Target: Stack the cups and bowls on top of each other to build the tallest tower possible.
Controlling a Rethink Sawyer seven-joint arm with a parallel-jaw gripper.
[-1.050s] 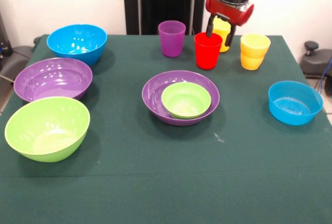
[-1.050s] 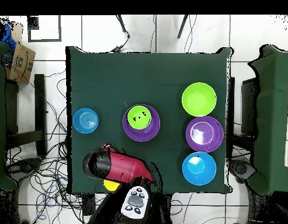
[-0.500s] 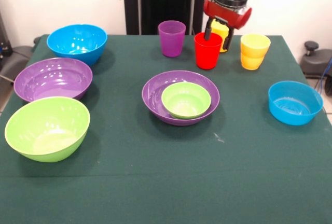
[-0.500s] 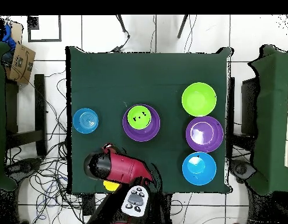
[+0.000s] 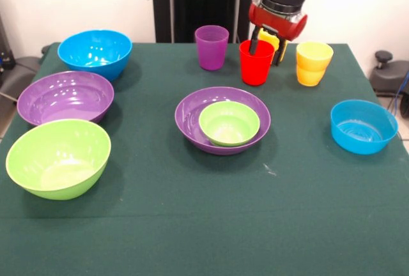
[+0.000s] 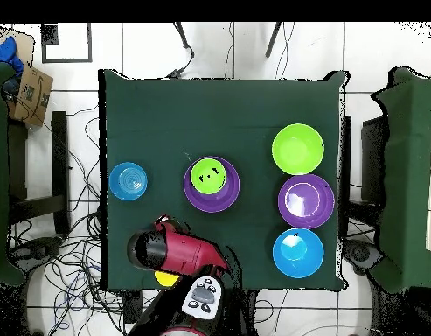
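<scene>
Front view: the gripper point(image 5: 268, 39) hangs at the red cup point(image 5: 256, 62), one finger point(image 5: 254, 43) at its rim, jaws parted — whether they clasp anything cannot be told, and a yellow cup point(image 5: 272, 36) sits half hidden between them. Another yellow cup point(image 5: 313, 63) stands beside; the purple cup point(image 5: 211, 46) opposite. Mid-table, the small green bowl point(image 5: 229, 122) nests in a purple bowl point(image 5: 192, 107) — overhead, the arm point(image 6: 179, 254) covers the cups.

- Bright, even light from above, both views sharp.
- White glare spots sit on the large blue bowl point(image 5: 94, 53) and purple bowl point(image 5: 65, 97) at 9 o'clock.
- Soft short shadows lie on the green worktop point(image 5: 211, 218) beside each bowl.
</scene>
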